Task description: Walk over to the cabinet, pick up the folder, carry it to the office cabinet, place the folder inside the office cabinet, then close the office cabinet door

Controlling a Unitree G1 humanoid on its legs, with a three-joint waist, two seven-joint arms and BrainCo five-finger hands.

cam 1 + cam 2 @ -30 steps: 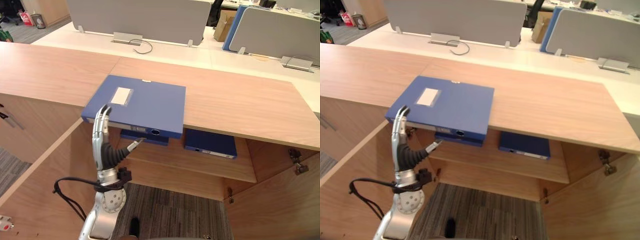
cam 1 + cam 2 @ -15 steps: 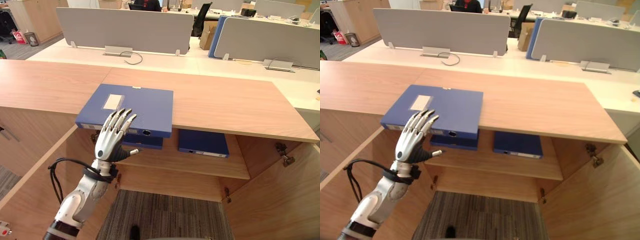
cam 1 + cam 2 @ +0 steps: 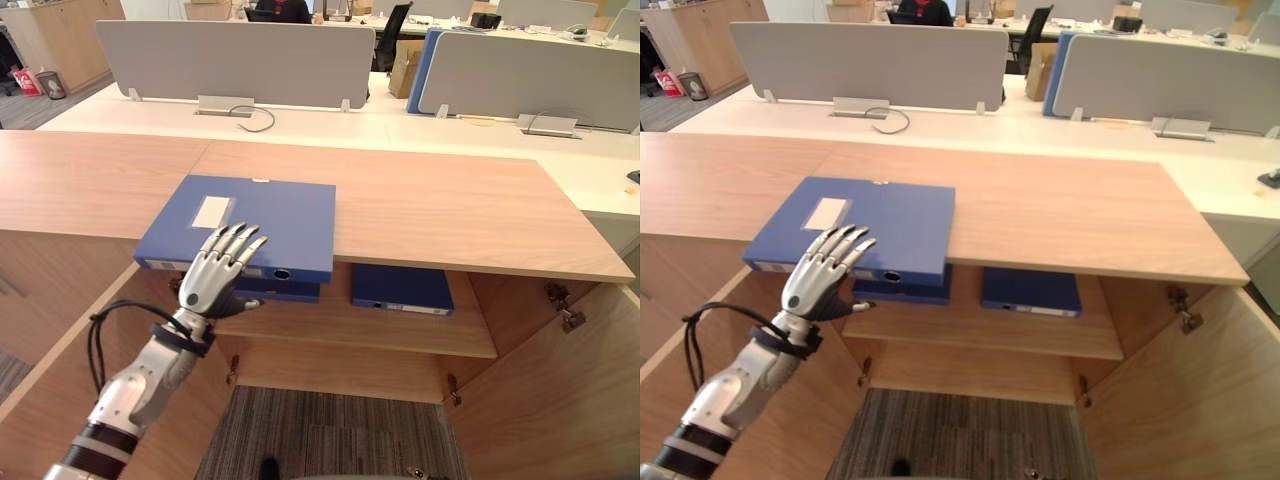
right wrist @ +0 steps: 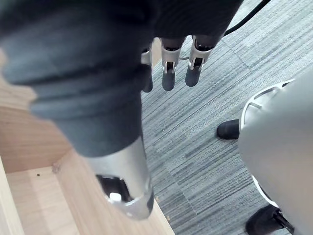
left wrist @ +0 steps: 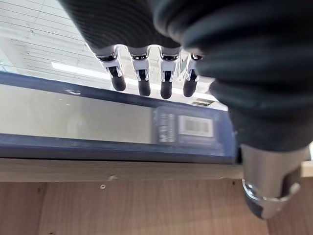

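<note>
A blue folder (image 3: 262,212) with a white label lies flat on the wooden cabinet top (image 3: 450,208), its spine jutting over the front edge. My left hand (image 3: 207,281) reaches up from below; its straight fingers lie over the folder's near edge and the thumb points sideways under the spine. In the left wrist view the fingers (image 5: 166,84) stretch past the folder's spine (image 5: 98,129), with the thumb below it. Nothing is gripped. My right hand (image 4: 168,73) hangs over grey carpet with relaxed fingers, holding nothing.
The cabinet below stands open, with a door swung out on the left (image 3: 60,390) and on the right (image 3: 575,400). Two more blue folders (image 3: 402,288) (image 3: 285,292) lie on its inner shelf (image 3: 380,328). Grey desk dividers (image 3: 230,58) stand behind.
My left hand has come down and moved forward, so its fingers now lie over the folder's front edge. The camera has shifted too.
</note>
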